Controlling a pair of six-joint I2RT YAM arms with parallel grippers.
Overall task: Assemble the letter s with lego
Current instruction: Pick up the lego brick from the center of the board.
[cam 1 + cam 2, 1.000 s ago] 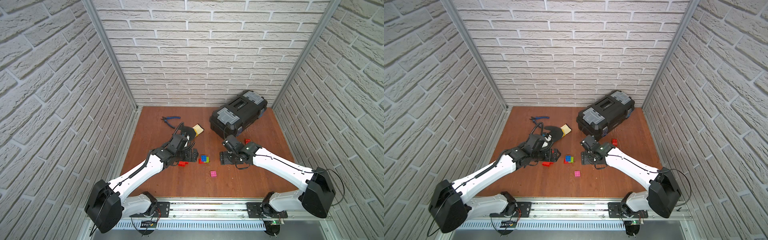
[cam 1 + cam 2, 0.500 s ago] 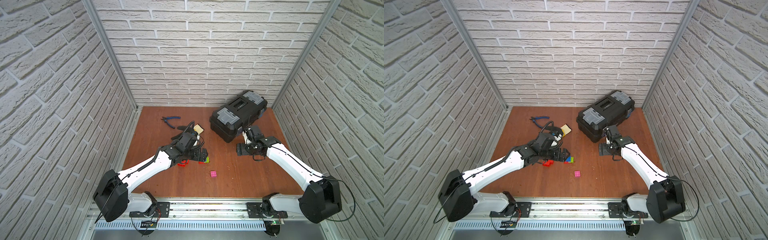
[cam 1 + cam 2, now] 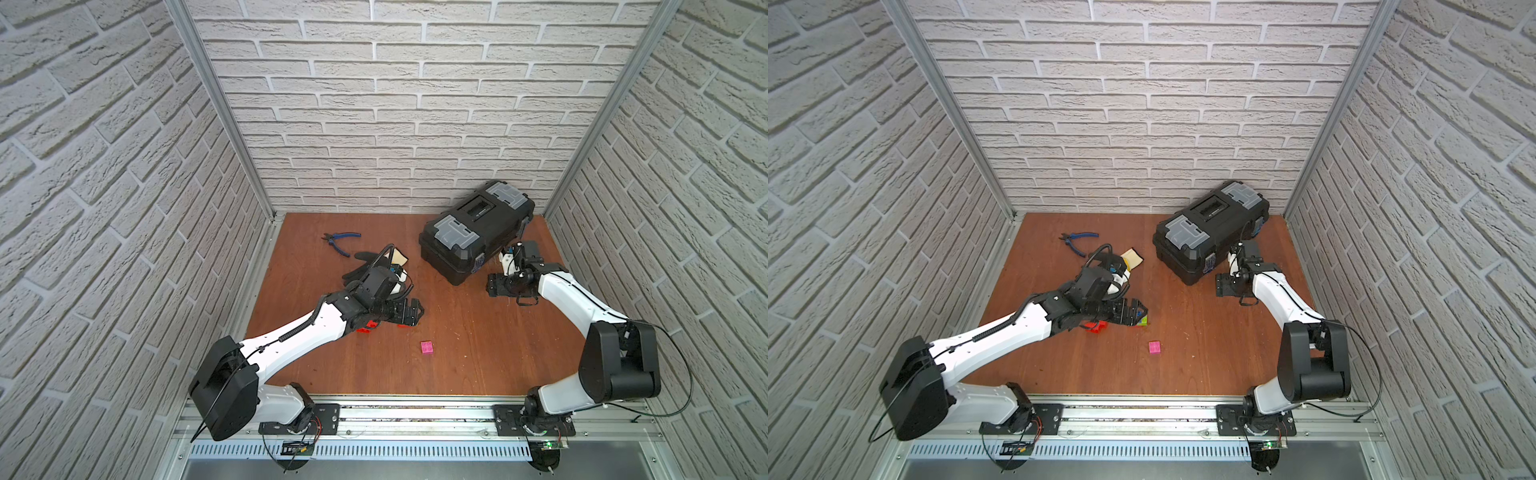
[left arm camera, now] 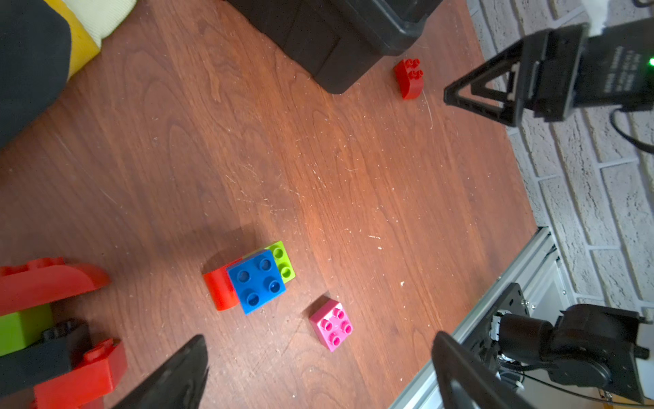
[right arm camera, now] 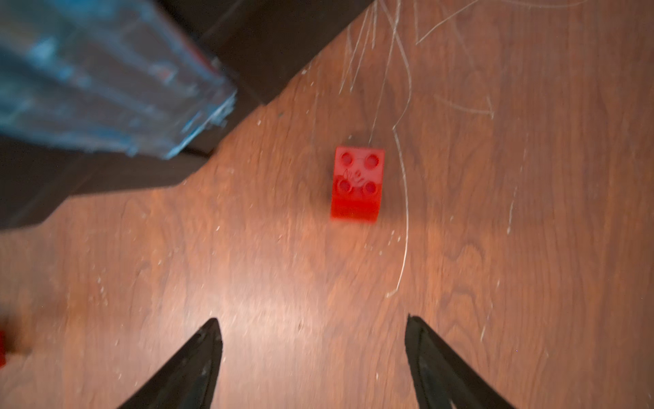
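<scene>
Fingers of the right gripper, tapered black wedges, stand wide apart with nothing between them, above a scratched, reddish wood-grain floor. Just ahead of them a glossy red brick with four round studs and one side sloping away sits alone, close to a corner of the black plastic toolbox. The left gripper is also spread wide and empty. Just ahead of it is a small stack: a square blue brick with four studs sits on top of a lime brick and a rounded red piece. A pink four-stud brick lies on its own just beside the stack. Near the left arm sits a cluster of curved red, lime and black parts. Farther off lie a dark fabric glove and blue-handled pliers. The left wrist view shows one blue, one pink, one black, two lime and at least four red pieces.
</scene>
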